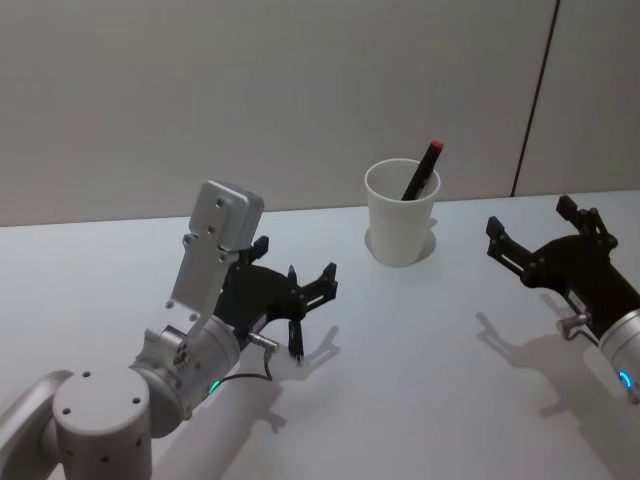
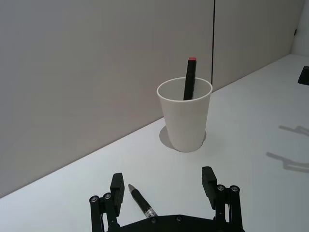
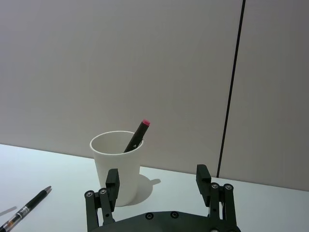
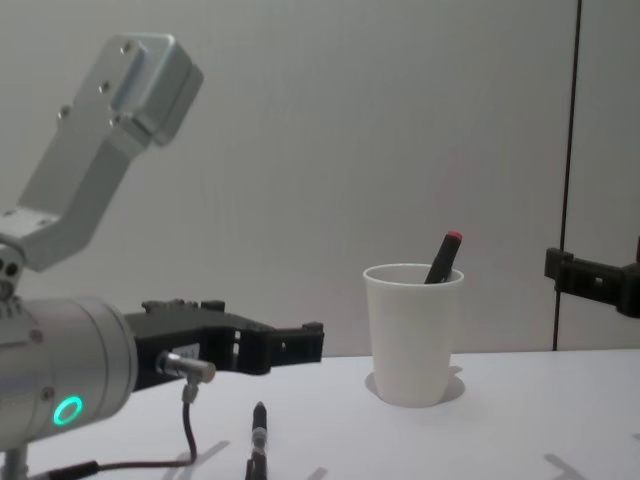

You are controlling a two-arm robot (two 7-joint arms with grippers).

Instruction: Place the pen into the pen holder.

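Nearest the robot, the left gripper (image 1: 298,270) hangs low over the white surface (image 1: 420,370), its two fingers spread wide and holding nothing. A black pen (image 1: 296,338) lies flat on the surface just below it. The left wrist view places this pen (image 2: 141,201) between the spread fingers (image 2: 117,186), closer to one than the other, with its tip pointing well to the left of the cup. From the head alone that is hard to judge. The chest view adds the height: the left gripper (image 4: 290,345) is clear of the surface and the pen (image 4: 258,435) lies beneath it, untouched.

On the other side, the right gripper (image 1: 535,225) is held above the surface, also spread open and empty, well apart from the pen. Its own wrist view catches the pen (image 3: 26,210) far off to one side.

Farther back, close to the grey wall (image 1: 250,90), the pen holder (image 1: 401,215), a white paper cup, stands upright. A red-capped marker (image 1: 422,172) leans inside it, its cap above the rim.

Counted: two grippers, one pen on the surface, one marker in the cup, one cup.
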